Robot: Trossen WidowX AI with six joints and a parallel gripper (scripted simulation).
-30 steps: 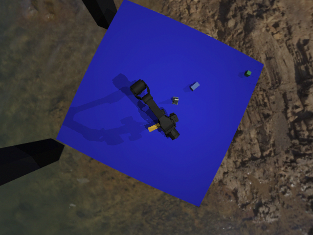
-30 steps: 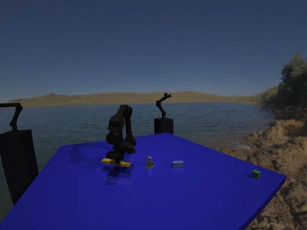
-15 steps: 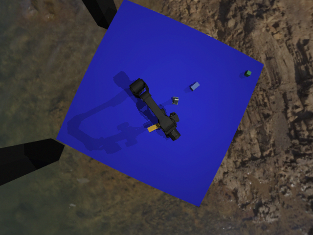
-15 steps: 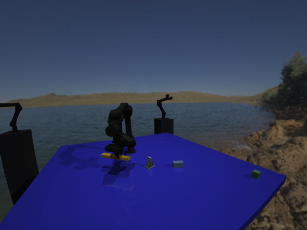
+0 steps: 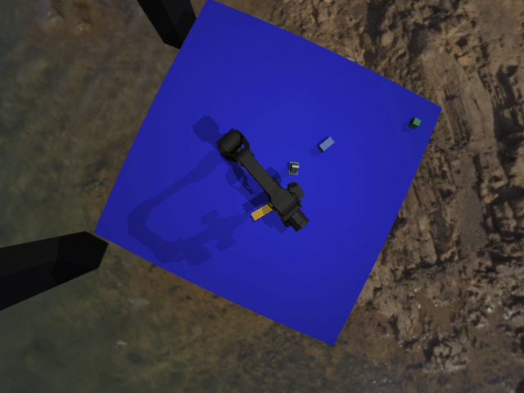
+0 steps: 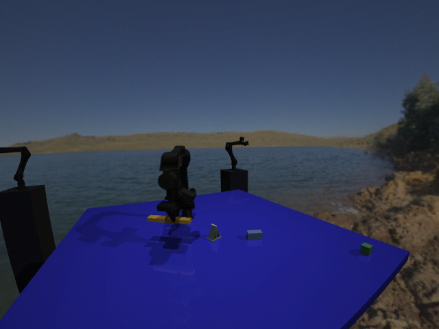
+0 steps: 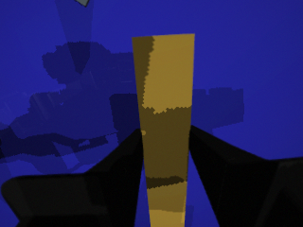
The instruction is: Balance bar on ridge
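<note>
The yellow bar is held above the blue table, with its reflection below it in the exterior view. My gripper is shut on the bar between its two ends; in the top view the arm hides the fingers and part of the bar. The bar looks nearly level in the exterior view. The grey ridge stands upright on the table, to the right of the bar in the exterior view, with nothing on top. Only a corner of it shows at the top of the wrist view.
A light blue block lies on the table beyond the ridge. A small green cube sits near the table's far right corner. Two other arms stand on dark pedestals beyond the table.
</note>
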